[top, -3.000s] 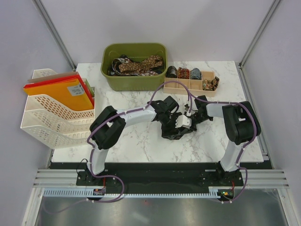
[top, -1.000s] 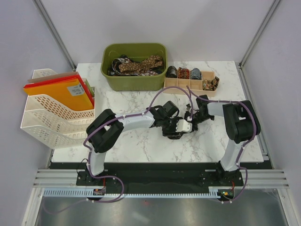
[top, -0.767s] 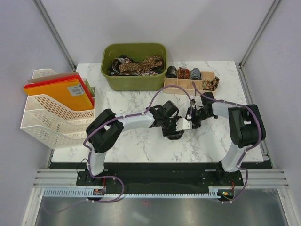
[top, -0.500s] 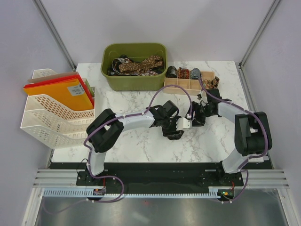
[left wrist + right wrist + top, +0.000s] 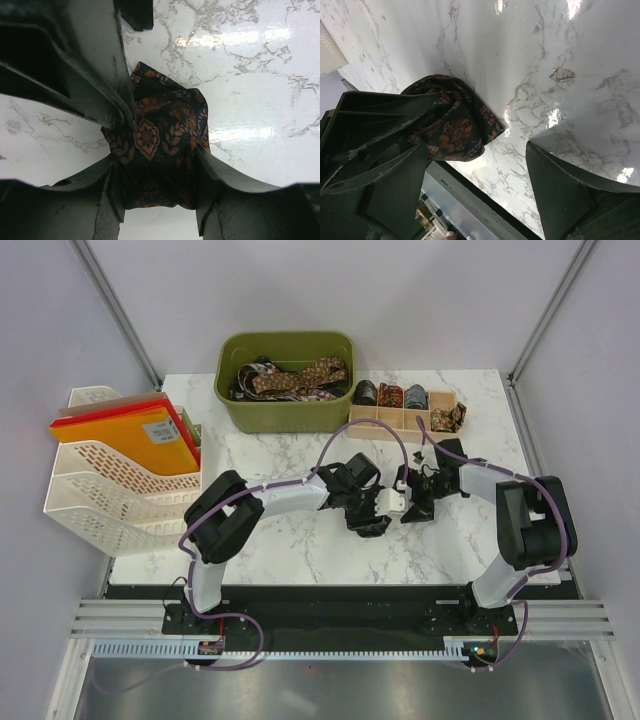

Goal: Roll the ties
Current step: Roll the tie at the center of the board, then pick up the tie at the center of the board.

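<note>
The left gripper [image 5: 157, 167] is closed on a tie [image 5: 161, 131], a dark bundle with an orange and tan floral print, squeezed between its two fingers [image 5: 216, 186]. The bundle is bunched and folded rather than a neat roll, and it bulges out past the fingertips. It sits low at the middle of the white marble worktop [image 5: 300, 545]; whether it rests on the surface I cannot tell.

The right gripper [image 5: 477, 150] faces the left one from the right, just beside it. Its jaws stand wide apart and grasp nothing. In the right wrist view the tie lies by its left-hand finger [image 5: 395, 187], while the other finger is well clear over bare marble. In the left wrist view a dark part presses against the tie's upper left edge.

At the far edge, a green bin [image 5: 232, 400] holds loose ties [image 5: 292, 378] in a tangle of brown and tan prints. Just to its right a wooden tray [image 5: 400, 433] with compartments holds rolls [image 5: 390, 395], one to a compartment along the back row, and a looser patterned piece at its right end. On the left stands a white rack [image 5: 100, 495] holding orange and red folders [image 5: 140, 435].
</note>
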Controlling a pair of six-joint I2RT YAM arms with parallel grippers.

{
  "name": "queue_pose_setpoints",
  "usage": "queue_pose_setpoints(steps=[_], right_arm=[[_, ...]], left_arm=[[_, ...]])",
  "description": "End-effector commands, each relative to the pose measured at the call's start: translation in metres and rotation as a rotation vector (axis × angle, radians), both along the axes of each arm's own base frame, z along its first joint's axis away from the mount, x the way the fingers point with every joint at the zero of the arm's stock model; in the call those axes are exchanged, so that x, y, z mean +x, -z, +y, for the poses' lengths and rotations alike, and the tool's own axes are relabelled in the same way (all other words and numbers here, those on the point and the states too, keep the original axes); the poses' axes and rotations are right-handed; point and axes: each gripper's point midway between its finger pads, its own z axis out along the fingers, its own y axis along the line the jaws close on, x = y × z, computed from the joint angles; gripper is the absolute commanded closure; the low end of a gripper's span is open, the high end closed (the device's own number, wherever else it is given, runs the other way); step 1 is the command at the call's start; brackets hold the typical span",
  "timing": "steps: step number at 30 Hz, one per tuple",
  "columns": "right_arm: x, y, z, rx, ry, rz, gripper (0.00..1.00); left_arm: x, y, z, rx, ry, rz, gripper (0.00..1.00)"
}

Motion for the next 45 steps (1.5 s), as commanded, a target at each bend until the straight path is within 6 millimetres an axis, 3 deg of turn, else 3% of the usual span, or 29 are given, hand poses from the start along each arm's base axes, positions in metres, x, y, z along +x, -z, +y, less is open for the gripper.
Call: queue_pose_setpoints(steps=[1,15,18,22,26,29,30,34,37,38,40,41,43,44,45], right_arm=[[-0.009,0.026,-0.003,-0.045,-0.047,-0.004,0.13],[-0.017,0.054,0.003,-0.210,-0.138,0.003,0.32],[-0.016,0.057,0.004,-0.211,-0.145,0.013,0.42],[-0.013,0.053,0.013,-0.169,-0.154,0.002,0.64],[-0.011,0.044,0.021,-0.113,-0.149,-0.018,0.73],[-0.010,0.038,0.029,-0.061,-0.143,-0.026,0.87],[-0.009,0.035,0.031,-0.045,-0.144,-0.027,0.97],[-0.004,0.026,0.032,-0.025,-0.125,-0.047,1.00],[0.004,0.015,0.028,-0.028,-0.096,-0.088,1.00],[0.008,0.011,0.027,-0.027,-0.083,-0.099,1.00],[0.013,0.001,0.024,-0.034,-0.064,-0.126,1.00],[0.016,-0.002,0.022,-0.036,-0.048,-0.134,1.00],[0.019,-0.009,0.019,-0.046,-0.040,-0.146,1.00],[0.024,-0.014,0.018,-0.047,-0.031,-0.160,1.00],[0.025,-0.016,0.017,-0.053,-0.025,-0.158,1.00]], left_arm=[[-0.035,0.050,0.042,0.197,-0.040,0.177,0.79],[-0.033,0.052,0.042,0.198,-0.036,0.175,0.82],[-0.033,0.053,0.042,0.200,-0.037,0.178,0.82],[-0.033,0.054,0.043,0.202,-0.036,0.179,0.83],[-0.033,0.053,0.043,0.200,-0.037,0.180,0.83],[-0.032,0.053,0.043,0.200,-0.040,0.181,0.83],[-0.032,0.054,0.043,0.202,-0.040,0.180,0.83],[-0.031,0.051,0.043,0.195,-0.045,0.179,0.83],[-0.025,0.046,0.044,0.176,-0.075,0.183,0.75],[-0.023,0.039,0.042,0.153,-0.085,0.176,0.66],[-0.018,0.029,0.042,0.122,-0.115,0.186,0.59],[-0.017,0.018,0.041,0.090,-0.117,0.183,0.47],[-0.014,0.006,0.042,0.061,-0.139,0.185,0.38],[-0.015,0.002,0.043,0.049,-0.142,0.189,0.27],[-0.012,-0.012,0.041,0.014,-0.151,0.172,0.22]])
